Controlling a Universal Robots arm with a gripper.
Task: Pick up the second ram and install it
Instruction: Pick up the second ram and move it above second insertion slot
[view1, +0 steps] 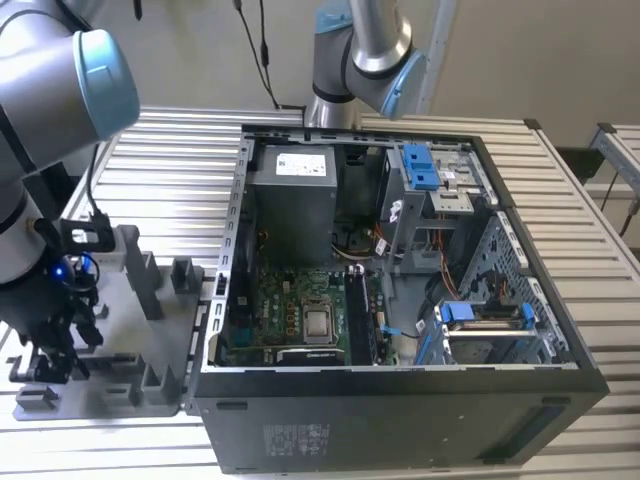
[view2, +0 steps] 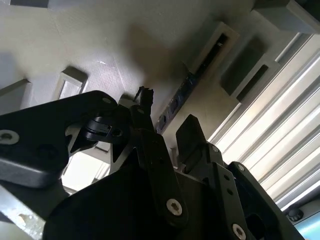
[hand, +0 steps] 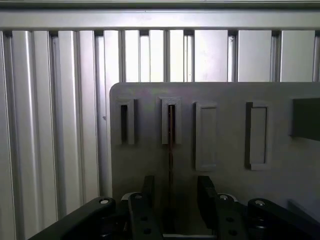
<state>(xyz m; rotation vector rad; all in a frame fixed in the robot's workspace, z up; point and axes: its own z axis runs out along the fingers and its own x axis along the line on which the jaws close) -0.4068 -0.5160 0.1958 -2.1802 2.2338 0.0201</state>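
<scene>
Exterior view: my gripper (view1: 55, 345) hangs low over the grey fixture tray (view1: 140, 330). The open PC case (view1: 400, 420) and its motherboard (view1: 290, 300) sit well apart from it, toward the exterior view's right.

First wrist view: 2 fingers (hand: 148, 197) are apart and straddle the second ram (hand: 171, 145), with gaps on both sides. The ram stands on edge in 1 tray slot, with 3 more slot frames beside it and the slatted table (hand: 50, 125) beyond.

Second wrist view: from this slanted angle the ram's chips run past the fingertips, with raised tray blocks (view2: 250, 67) near.

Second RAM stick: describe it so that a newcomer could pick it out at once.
Beside the open computer case lies a grey fixture tray. On it, straddled by the open gripper, the second ram stands on edge: a thin dark strip among grey plastic posts.
</scene>
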